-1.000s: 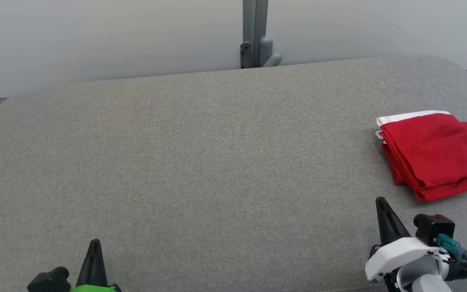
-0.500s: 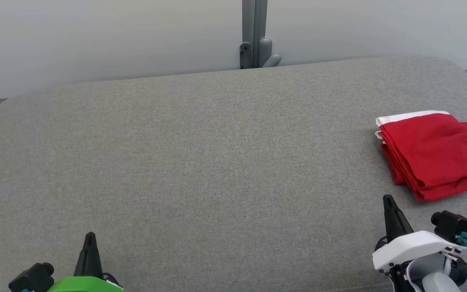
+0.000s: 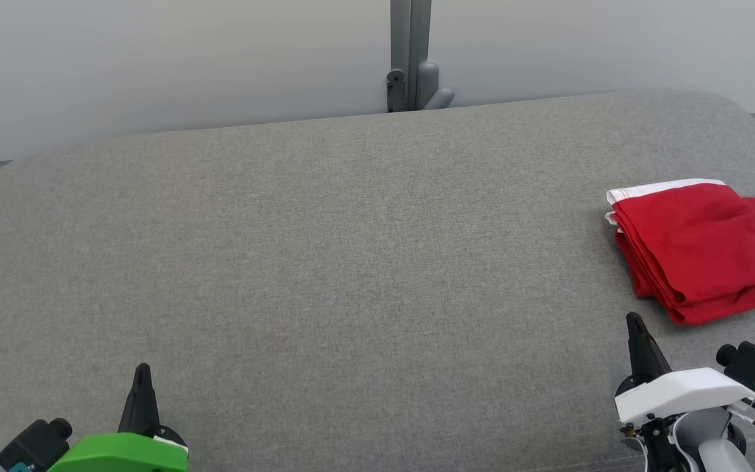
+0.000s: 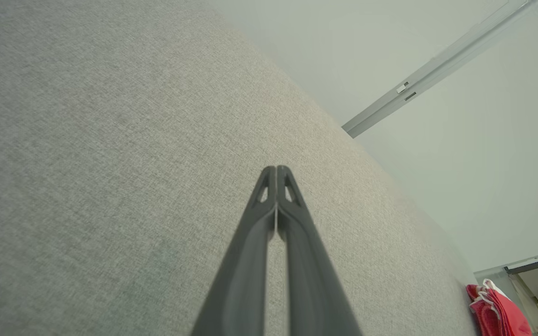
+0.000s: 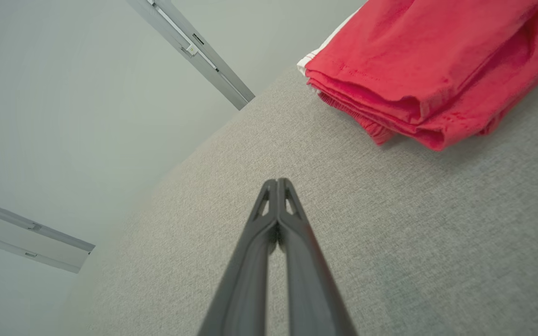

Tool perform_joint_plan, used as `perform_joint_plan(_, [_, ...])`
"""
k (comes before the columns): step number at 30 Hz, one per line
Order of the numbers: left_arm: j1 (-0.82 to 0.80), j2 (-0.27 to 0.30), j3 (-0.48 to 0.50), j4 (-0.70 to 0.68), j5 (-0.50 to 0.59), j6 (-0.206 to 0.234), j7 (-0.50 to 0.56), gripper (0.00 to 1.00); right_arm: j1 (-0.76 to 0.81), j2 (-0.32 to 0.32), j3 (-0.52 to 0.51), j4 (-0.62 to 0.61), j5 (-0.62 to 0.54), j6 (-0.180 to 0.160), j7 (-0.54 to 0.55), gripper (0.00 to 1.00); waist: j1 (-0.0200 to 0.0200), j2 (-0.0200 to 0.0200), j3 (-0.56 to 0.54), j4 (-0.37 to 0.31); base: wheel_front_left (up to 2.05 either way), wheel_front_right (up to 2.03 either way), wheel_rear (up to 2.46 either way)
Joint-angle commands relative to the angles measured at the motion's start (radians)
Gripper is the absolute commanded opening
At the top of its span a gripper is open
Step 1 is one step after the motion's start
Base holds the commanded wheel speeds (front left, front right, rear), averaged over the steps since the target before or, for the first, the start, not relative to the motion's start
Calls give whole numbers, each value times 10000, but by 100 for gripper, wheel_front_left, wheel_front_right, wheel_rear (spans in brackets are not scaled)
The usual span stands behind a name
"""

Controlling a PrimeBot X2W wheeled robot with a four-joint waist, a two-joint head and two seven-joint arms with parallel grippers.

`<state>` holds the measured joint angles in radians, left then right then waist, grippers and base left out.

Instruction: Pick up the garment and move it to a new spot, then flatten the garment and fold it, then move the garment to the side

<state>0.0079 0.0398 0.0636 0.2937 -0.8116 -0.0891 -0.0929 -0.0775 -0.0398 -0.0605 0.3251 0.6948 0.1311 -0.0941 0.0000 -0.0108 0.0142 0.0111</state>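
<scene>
A broad grey woven cushion (image 3: 351, 262) with rounded corners stretches across the head view, bare across its middle and left. Nearest the camera, at the lower left, the left gripper (image 3: 142, 370) points up the view from a bright green housing (image 3: 122, 453), with a small black camera block (image 3: 33, 442) beside it. Its two long dark fingers are pressed together tip to tip with nothing between them, which its own wrist view confirms, and they hang over plain grey fabric. At the lower right the right gripper (image 3: 633, 319) rises from a white housing (image 3: 679, 391), with another black camera block (image 3: 752, 364) to its right. Its fingers are likewise drawn together on nothing, and the tip stands just short of the garment without touching it. A little beyond that tip, at the cushion's right side, lies the red garment (image 3: 705, 249), folded into a flat stack of several layers. A white band shows along its far left corner, and its right part runs out of the head view. In the right wrist view the stacked folded edges face the fingers, with a strip of grey fabric between. Past the cushion's far edge stands a pale wall (image 3: 154, 65), split by a grey upright post (image 3: 410, 39) with a small grey fitting (image 3: 428, 85) at its foot.
</scene>
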Motion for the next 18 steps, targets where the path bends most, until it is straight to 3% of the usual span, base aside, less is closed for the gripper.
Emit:
perform_joint_plan(1, [-288,72,64,-165,-424,-81,92,0,-202,-67,-60,-192,510,-2,116,0,0,35,-3,-2,0,0,0])
perform_joint_plan(18, [-514,89,170,-276,-2361,-177,587,0,-231,-85,-196,-375,2711,-2,627,0,0,49,-23,-23,0,0,0])
